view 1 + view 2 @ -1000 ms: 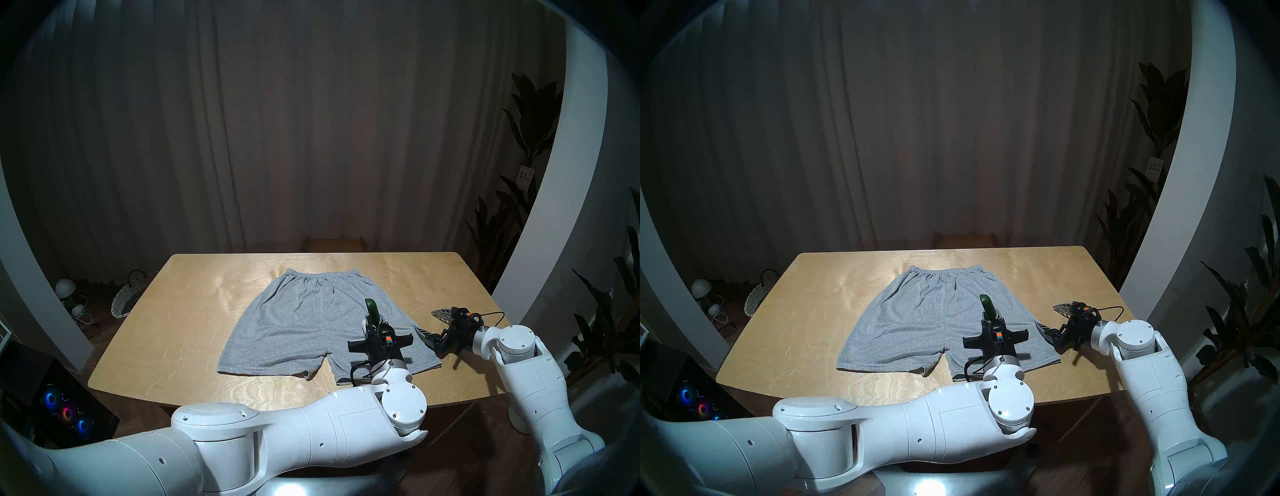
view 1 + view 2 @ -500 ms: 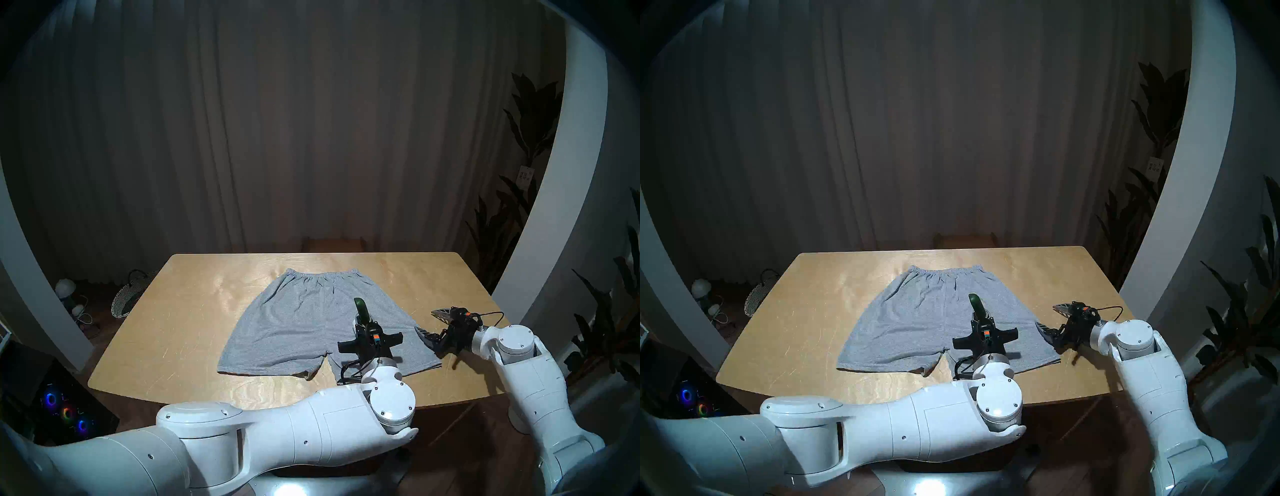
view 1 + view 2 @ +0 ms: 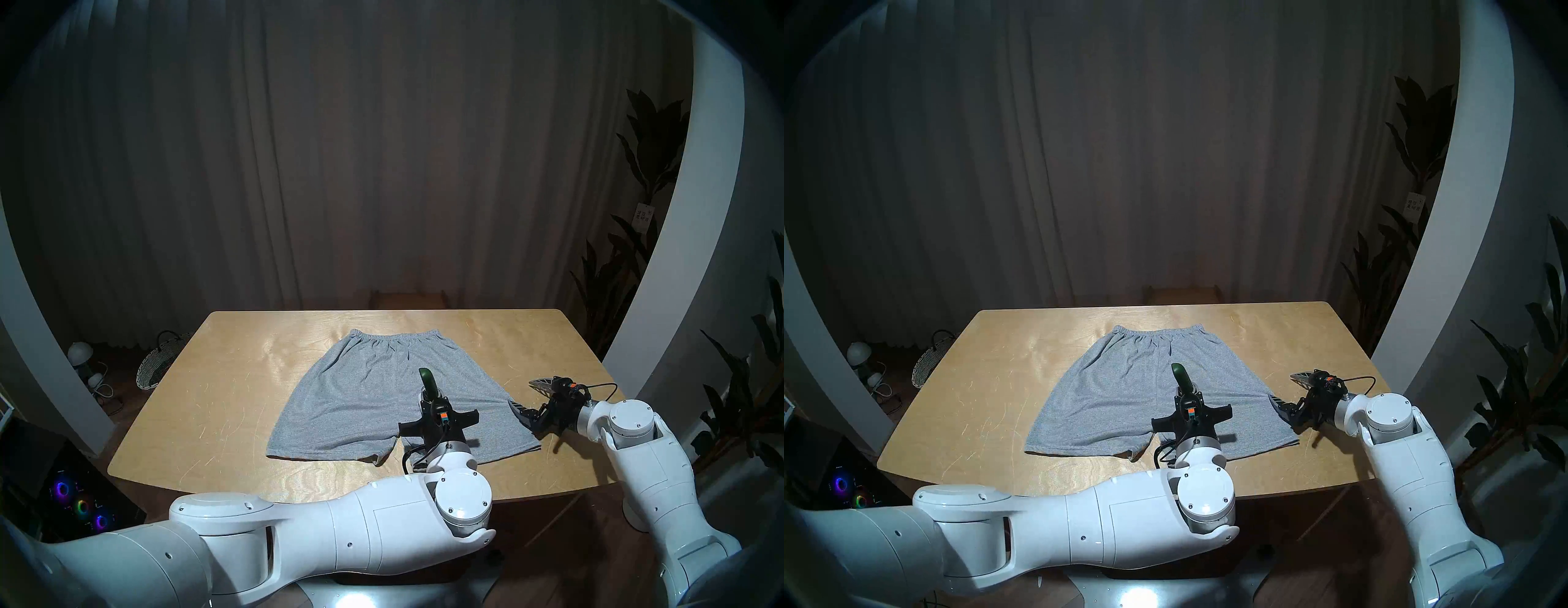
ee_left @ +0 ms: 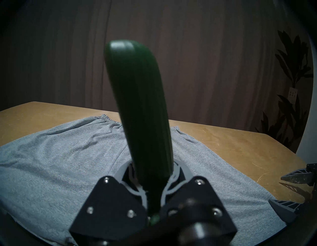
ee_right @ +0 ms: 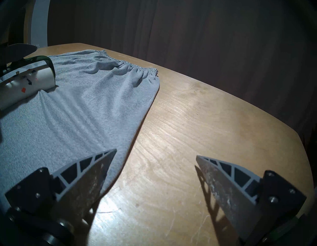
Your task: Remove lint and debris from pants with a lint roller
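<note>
- While my left gripper [image 3: 432, 392] stays clamped on the dark green handle of the lint roller [image 4: 139, 110], the handle stands tilted up over the grey shorts [image 3: 373, 399].
- Over the last second my left arm has carried the roller leftward across the shorts, from the right leg toward the middle seam.
- From my right wrist view, the white sticky roll [image 5: 25, 84] rests on the cloth, its surface dotted with red and black specks [image 5: 27, 82] already picked up.
- My right gripper [image 5: 154, 163] has its jaws spread wide and holds nothing; one fingertip [image 5: 101, 163] sits over the outer edge of the right leg, the other [image 5: 211, 170] over bare wood.
- That right arm has not shifted during this time.
- Spread flat on the wooden table [image 3: 237, 382], the shorts lie with the gathered waistband [image 3: 399, 335] at the far side and the two leg openings toward me.
- I can make out no loose specks on the fabric itself at this light.
</note>
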